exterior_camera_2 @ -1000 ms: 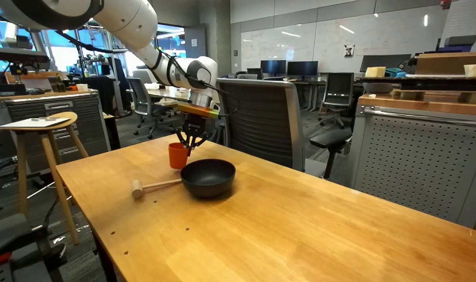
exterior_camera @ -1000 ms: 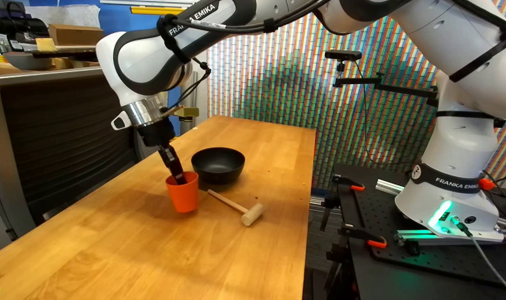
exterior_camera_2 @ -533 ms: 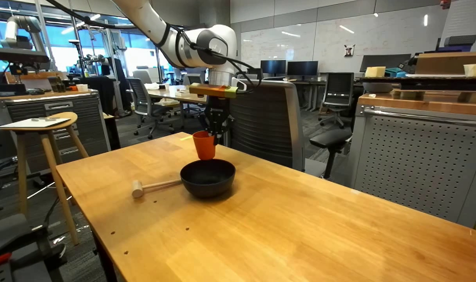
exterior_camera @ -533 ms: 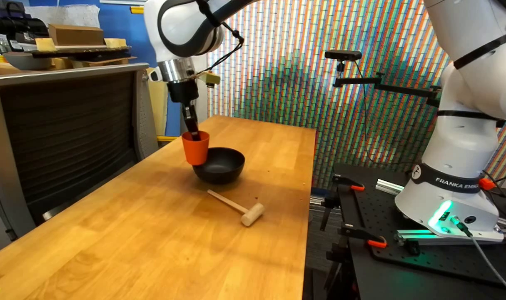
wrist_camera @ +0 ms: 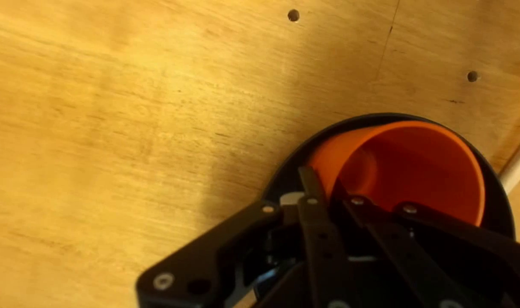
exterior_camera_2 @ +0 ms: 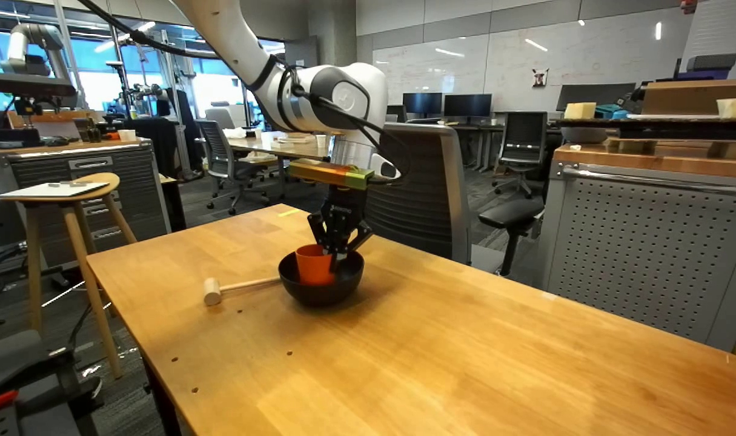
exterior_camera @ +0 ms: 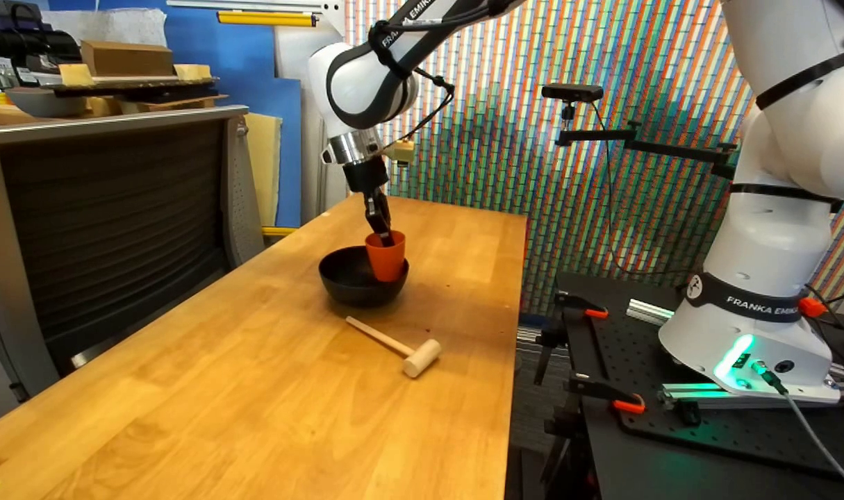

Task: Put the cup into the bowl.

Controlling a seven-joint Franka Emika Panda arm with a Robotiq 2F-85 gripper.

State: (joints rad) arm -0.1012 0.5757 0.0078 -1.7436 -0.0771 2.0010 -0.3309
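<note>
The orange-red cup (exterior_camera: pixel 385 262) stands inside the black bowl (exterior_camera: pixel 356 293), close to one side of its wall. The cup (exterior_camera_2: pixel 311 267) and bowl (exterior_camera_2: pixel 319 295) show the same in another exterior view. The cup is about upright; whether its base rests on the bowl's floor is hidden. My gripper (exterior_camera_2: pixel 333 257) reaches down over the bowl, shut on the cup's wall. In the wrist view the gripper (wrist_camera: pixel 328 183) has one finger outside the cup (wrist_camera: pixel 418 164) and one inside. The dark bowl (wrist_camera: pixel 503 209) rings the cup there.
A wooden mallet (exterior_camera: pixel 422 357) lies on the table (exterior_camera: pixel 255 403) beside the bowl; its handle (wrist_camera: pixel 518 167) shows at the wrist view's right edge. A dark chair (exterior_camera_2: pixel 404 188) stands at the table's long edge. A camera on a bracket (exterior_camera: pixel 572 92) is near the patterned wall.
My gripper carried the cup from beside the mallet, up and over the bowl's rim, then down into the bowl. The bowl and mallet have not moved.
</note>
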